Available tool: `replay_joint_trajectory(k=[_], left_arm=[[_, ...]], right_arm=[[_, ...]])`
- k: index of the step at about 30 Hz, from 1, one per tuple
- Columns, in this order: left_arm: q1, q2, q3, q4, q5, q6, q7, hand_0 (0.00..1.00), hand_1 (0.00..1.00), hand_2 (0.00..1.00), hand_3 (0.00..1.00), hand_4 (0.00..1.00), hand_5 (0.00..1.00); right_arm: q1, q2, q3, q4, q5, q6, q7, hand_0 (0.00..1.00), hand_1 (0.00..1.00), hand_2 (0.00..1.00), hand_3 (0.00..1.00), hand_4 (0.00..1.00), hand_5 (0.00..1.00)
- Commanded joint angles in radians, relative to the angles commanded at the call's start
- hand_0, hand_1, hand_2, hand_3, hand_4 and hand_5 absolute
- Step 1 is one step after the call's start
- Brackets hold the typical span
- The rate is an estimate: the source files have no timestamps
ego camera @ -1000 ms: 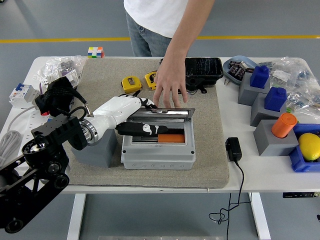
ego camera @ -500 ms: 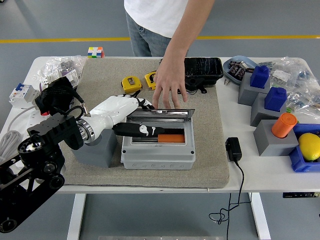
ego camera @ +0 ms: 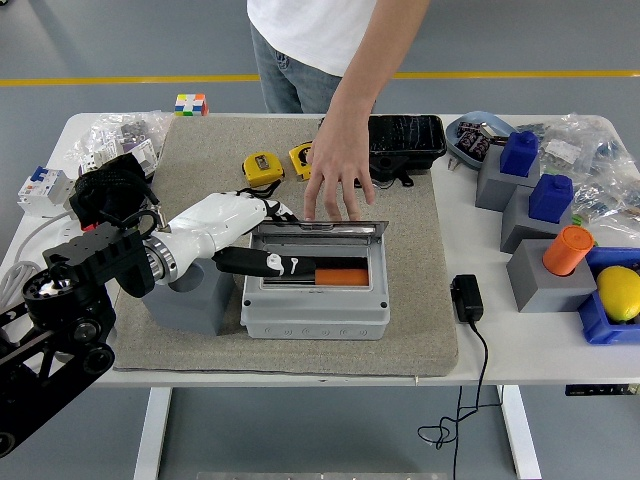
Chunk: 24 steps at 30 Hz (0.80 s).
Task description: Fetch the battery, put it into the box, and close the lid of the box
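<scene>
With lid propped up at box's twelve o'clock by person's hand, could drop onto left hand. Fingers extended inside, gripping nothing; orange battery lying inside, at their three o'clock.

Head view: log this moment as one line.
left hand: fingers inside open box | orange battery: in box | lid: up, steadied by person's hand | right hand: not visible
</scene>
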State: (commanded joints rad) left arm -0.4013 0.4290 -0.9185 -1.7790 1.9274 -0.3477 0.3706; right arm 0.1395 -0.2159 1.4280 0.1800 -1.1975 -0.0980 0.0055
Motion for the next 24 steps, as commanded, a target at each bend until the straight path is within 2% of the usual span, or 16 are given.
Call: replay_joint_trajectory(k=[2, 3, 8, 9, 14, 16, 20, 21, 24], left_arm=[[0.000, 0.010, -0.003, 0.000, -0.015, -0.009, -0.006, 0.871, 0.803, 0.749, 0.732, 0.998, 0.998], [0.001, 0.013, -0.003, 0.000, -0.013, -0.009, -0.008, 0.796, 0.753, 0.714, 0.674, 0.998, 0.998], [-0.002, 0.024, -0.002, 0.000, -0.014, -0.009, -0.017, 0.796, 0.753, 0.714, 0.674, 0.998, 0.998], [-0.003, 0.028, -0.001, 0.000, -0.017, -0.008, -0.020, 0.793, 0.751, 0.698, 0.545, 0.998, 0.998], [-0.008, 0.038, 0.001, 0.000, -0.026, -0.002, -0.024, 0.793, 0.751, 0.698, 0.545, 0.998, 0.998], [-0.008, 0.039, 0.003, 0.000, -0.036, 0.000, -0.028, 0.828, 0.764, 0.699, 0.513, 0.998, 0.998], [-0.007, 0.038, 0.006, 0.000, -0.055, -0.002, -0.032, 0.828, 0.764, 0.699, 0.513, 0.998, 0.998], [-0.007, 0.037, 0.007, 0.000, -0.058, -0.002, -0.033, 0.850, 0.772, 0.697, 0.472, 0.998, 0.998], [-0.005, 0.035, 0.012, 0.000, -0.074, 0.000, -0.040, 0.850, 0.772, 0.697, 0.472, 0.998, 0.998]], right_arm=[[0.000, 0.000, 0.006, 0.000, -0.006, -0.001, -0.002, 0.820, 0.794, 0.775, 0.815, 0.998, 0.998], [0.000, 0.001, 0.010, 0.000, -0.009, -0.001, -0.003, 0.820, 0.794, 0.775, 0.815, 0.998, 0.998], [-0.001, -0.001, 0.018, 0.000, -0.016, -0.002, -0.006, 0.820, 0.794, 0.775, 0.815, 0.998, 0.998], [-0.001, -0.002, 0.020, 0.000, -0.018, -0.002, -0.006, 0.821, 0.794, 0.776, 0.815, 0.998, 0.998], [-0.002, -0.004, 0.031, 0.000, -0.027, -0.003, -0.009, 0.821, 0.794, 0.776, 0.815, 0.998, 0.998], [-0.002, -0.004, 0.034, 0.000, -0.029, -0.003, -0.009, 0.820, 0.794, 0.776, 0.815, 0.998, 0.998], [-0.003, -0.003, 0.034, 0.000, -0.030, -0.002, -0.009, 0.820, 0.794, 0.776, 0.815, 0.998, 0.998], [-0.003, -0.002, 0.034, 0.000, -0.030, -0.002, -0.009, 0.821, 0.794, 0.775, 0.816, 0.998, 0.998], [-0.004, -0.002, 0.036, 0.000, -0.031, -0.002, -0.011, 0.821, 0.794, 0.775, 0.816, 0.998, 0.998]])
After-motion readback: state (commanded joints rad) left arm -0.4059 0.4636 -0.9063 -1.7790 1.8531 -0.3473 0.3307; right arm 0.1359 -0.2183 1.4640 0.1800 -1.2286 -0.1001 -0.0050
